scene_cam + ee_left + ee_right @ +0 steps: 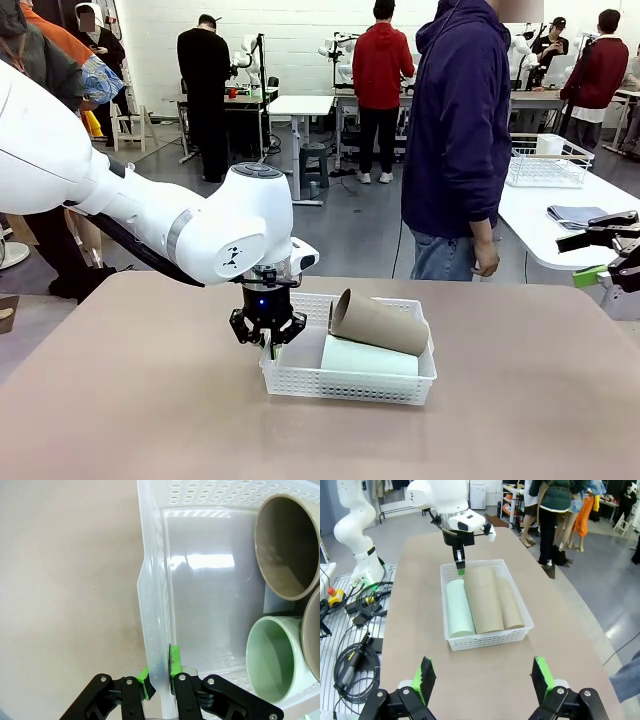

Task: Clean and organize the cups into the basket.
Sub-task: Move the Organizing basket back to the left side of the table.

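Left arm [150,215] reaches in over the brown table [120,400], wrist pointing down. Left gripper [268,343] sits at the left short end of the basket [345,385]; in the left wrist view its green-padded fingers [145,689] are clenched on the basket's rim wall [150,630], one pad outside, one inside.

Basket: white, mesh-walled, shallow, resting on the table a little right of centre in the front view. All three cups lie on their sides inside it.

Mint green cup [368,357] lies along the near wall of the basket in the front view. One tan cup [380,323] rests tilted, its open mouth raised toward the left gripper. In the right wrist view the three lie side by side lengthwise: mint cup [459,608], then a tan cup [485,600], then the second tan cup [510,605] against the far wall. In the left wrist view the open mouths of the mint cup [272,660] and a tan cup [287,545] face the camera.

A person [460,140] in a dark hooded top stands at the far side of the table.

Right gripper [610,250] hangs off the table's right edge, well apart from the basket; its fingers [427,677] stand wide and released, holding nothing.
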`<state>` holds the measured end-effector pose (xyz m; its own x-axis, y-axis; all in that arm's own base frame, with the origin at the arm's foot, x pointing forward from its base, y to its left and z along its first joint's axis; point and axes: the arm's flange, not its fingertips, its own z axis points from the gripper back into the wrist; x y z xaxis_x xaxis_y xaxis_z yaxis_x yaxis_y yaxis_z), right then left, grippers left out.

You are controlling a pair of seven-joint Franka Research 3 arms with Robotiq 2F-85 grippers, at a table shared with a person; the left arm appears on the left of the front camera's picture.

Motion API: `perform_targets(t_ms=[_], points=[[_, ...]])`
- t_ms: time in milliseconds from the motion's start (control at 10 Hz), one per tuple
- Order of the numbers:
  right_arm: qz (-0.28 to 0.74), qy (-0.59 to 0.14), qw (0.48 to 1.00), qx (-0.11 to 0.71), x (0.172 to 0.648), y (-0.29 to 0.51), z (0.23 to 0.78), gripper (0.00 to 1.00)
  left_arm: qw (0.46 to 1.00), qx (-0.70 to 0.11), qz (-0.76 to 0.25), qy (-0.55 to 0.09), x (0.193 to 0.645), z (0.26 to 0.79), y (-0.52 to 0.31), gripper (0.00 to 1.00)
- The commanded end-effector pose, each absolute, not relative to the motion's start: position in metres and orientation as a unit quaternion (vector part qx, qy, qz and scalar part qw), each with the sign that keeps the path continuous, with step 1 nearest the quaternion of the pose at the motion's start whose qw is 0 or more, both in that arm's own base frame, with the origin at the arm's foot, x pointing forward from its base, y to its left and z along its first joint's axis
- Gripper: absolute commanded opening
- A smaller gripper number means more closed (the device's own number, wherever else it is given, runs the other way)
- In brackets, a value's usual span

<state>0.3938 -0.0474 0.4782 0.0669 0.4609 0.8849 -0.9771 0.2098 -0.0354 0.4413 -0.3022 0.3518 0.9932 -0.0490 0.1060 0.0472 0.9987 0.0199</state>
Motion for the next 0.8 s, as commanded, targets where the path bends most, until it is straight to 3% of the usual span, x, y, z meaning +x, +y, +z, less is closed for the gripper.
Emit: perform_targets(t_ms=[0, 700], points=[[0.551, -0.408, 0.657, 0.313, 0.3920, -0.0481, 0.4773, 1.00, 0.998, 0.009, -0.026, -0.057, 0.4391, 0.3539, -0.3012, 0.00], [0.551, -0.408, 0.657, 0.313, 0.3920, -0.0481, 0.4773, 1.00, 0.998, 0.009, -0.026, -0.057, 0.4391, 0.3539, -0.3012, 0.00]])
